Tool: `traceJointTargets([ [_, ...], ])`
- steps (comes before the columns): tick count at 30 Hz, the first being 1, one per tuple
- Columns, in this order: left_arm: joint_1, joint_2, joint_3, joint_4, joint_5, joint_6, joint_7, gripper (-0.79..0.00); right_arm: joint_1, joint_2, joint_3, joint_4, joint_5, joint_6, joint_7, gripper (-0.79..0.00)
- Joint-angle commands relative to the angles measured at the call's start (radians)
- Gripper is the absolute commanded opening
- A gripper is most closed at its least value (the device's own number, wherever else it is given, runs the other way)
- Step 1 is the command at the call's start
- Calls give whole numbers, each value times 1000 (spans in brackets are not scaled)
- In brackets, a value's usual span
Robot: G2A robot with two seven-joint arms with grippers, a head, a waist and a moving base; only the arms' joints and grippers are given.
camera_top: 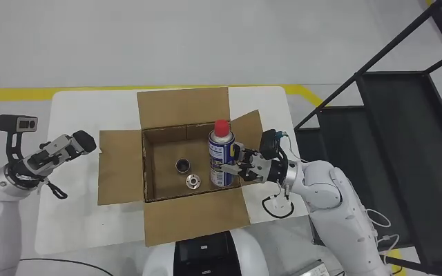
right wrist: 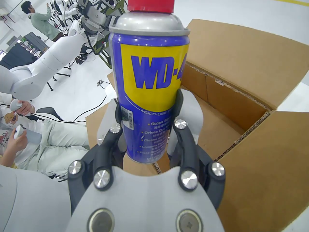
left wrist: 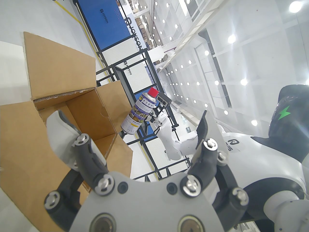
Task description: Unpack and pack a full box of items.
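Observation:
An open cardboard box (camera_top: 159, 138) stands mid-table with its flaps spread. My right gripper (camera_top: 238, 169) is shut on a blue and yellow spray can (camera_top: 221, 157) with a red cap, held upright above the box's right inner edge; the can (right wrist: 149, 78) fills the space between the fingers (right wrist: 179, 105). The same can (left wrist: 140, 113) appears far off in the left wrist view. Two small round metal items, one dark (camera_top: 182, 165) and one silver (camera_top: 193, 182), lie on the box floor. My left gripper (camera_top: 86, 141) hangs open left of the box, fingers (left wrist: 59, 131) spread with nothing between them.
The box's flaps (camera_top: 197, 214) hang over the white table (camera_top: 69, 221) on all sides. A black metal stair frame (camera_top: 387, 90) stands right of the table. A black cable loop (camera_top: 276, 205) lies near the right arm.

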Motion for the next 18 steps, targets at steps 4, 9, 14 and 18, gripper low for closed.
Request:
traceJointTargets([
  [4, 0, 0, 0, 0, 0, 0, 0, 0, -1, 3, 15, -27, -16, 7, -44, -785],
  [9, 0, 0, 0, 0, 0, 0, 0, 0, -34, 15, 127, -41, 48, -44, -142, -785],
  [14, 0, 0, 0, 0, 0, 0, 0, 0, -90, 22, 296, -14, 113, -92, -299, -785],
  [18, 0, 0, 0, 0, 0, 0, 0, 0, -140, 24, 408, 16, 155, -116, -406, -785],
])
